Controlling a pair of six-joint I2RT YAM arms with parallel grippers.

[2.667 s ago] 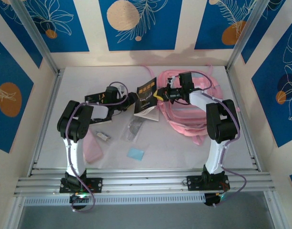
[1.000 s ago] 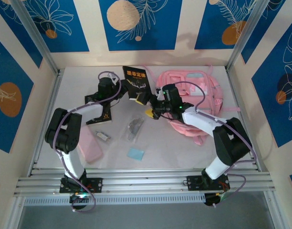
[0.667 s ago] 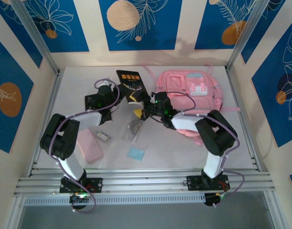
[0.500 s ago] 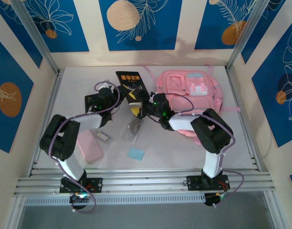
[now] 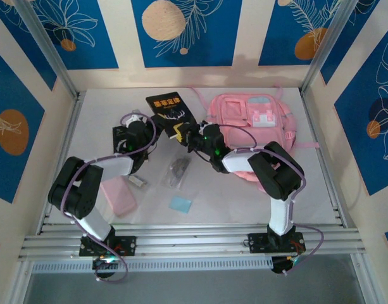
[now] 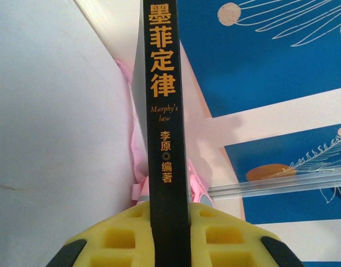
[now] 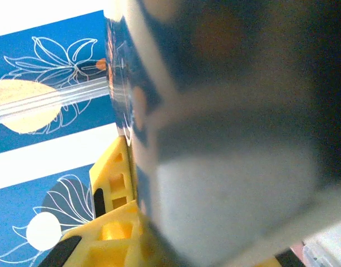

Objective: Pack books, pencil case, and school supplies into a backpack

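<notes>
A black book (image 5: 166, 106) with yellow lettering stands tilted above the table's back middle. My left gripper (image 5: 143, 121) is shut on its lower left. In the left wrist view its spine (image 6: 164, 111) runs up between the yellow pads (image 6: 109, 240) of the left gripper (image 6: 169, 222). My right gripper (image 5: 180, 131) is shut on the book's lower right corner. The right wrist view has the blurred cover (image 7: 231, 139) pressed against a yellow finger (image 7: 112, 178). A second black book (image 5: 119, 134) lies partly under the left arm. The pink backpack (image 5: 260, 123) lies flat at the right.
The pale-pink pencil case (image 5: 118, 193) lies at the front left, with a small whitish clip piece (image 5: 137, 180) beside it. A clear bag of grey items (image 5: 176, 171) and a light-blue pad (image 5: 180, 204) sit in the front middle. Frame rails edge the table.
The held book has drifted left and the backpack has stayed in place. My right arm followed the book leftward, and my left jaws went from wide open to shut on the book.
</notes>
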